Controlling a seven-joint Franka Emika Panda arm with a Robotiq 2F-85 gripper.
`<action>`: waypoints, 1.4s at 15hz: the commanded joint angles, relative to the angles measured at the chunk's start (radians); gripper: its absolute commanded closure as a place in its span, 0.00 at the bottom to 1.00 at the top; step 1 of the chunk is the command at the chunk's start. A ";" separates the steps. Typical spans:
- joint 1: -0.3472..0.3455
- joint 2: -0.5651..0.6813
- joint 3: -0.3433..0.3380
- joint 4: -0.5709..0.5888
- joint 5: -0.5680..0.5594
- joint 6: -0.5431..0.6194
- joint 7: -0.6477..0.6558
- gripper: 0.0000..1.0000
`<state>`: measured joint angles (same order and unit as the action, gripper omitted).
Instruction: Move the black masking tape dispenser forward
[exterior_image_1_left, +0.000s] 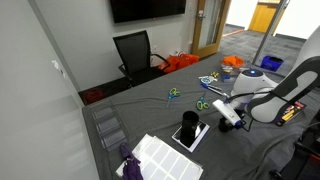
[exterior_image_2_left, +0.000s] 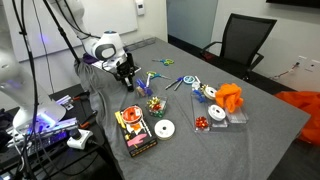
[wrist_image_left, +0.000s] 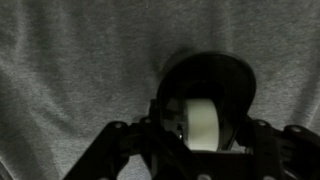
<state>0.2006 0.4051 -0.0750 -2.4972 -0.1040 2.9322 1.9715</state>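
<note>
Filling the wrist view, the black masking tape dispenser (wrist_image_left: 205, 85) lies on the grey desk (wrist_image_left: 70, 60) with its long axis running from the bottom of the picture toward the top. Its rounded end is at the top and a pale roll sits toward the camera. The gripper (wrist_image_left: 202, 130) has its fingers (wrist_image_left: 115, 142) still open and closing around the dispenser, so they do not grip it yet. No other object appears in this close, dark picture.

In an exterior view, the gripper (exterior_image_1_left: 226, 116) is low over the desk and hides most of the dispenser. A tall black cylindrical holder (exterior_image_1_left: 190, 128) on a white pad stands just beside it, and scissors (exterior_image_1_left: 203, 103) lie near.

In an exterior view from the opposite side, the gripper (exterior_image_2_left: 127, 76) works near the desk's corner. A flat black box (exterior_image_2_left: 135, 132) with red and gold items, a white tape roll (exterior_image_2_left: 163, 127) and an orange cloth (exterior_image_2_left: 230, 97) lie well apart from it.
</note>
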 joint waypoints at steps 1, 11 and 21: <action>0.012 0.009 -0.009 0.001 0.060 0.015 -0.063 0.60; 0.081 -0.065 -0.045 0.013 0.065 -0.082 -0.052 0.60; 0.041 -0.120 0.014 0.210 0.114 -0.349 0.024 0.60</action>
<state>0.2745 0.3085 -0.0950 -2.3571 -0.0366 2.6736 1.9799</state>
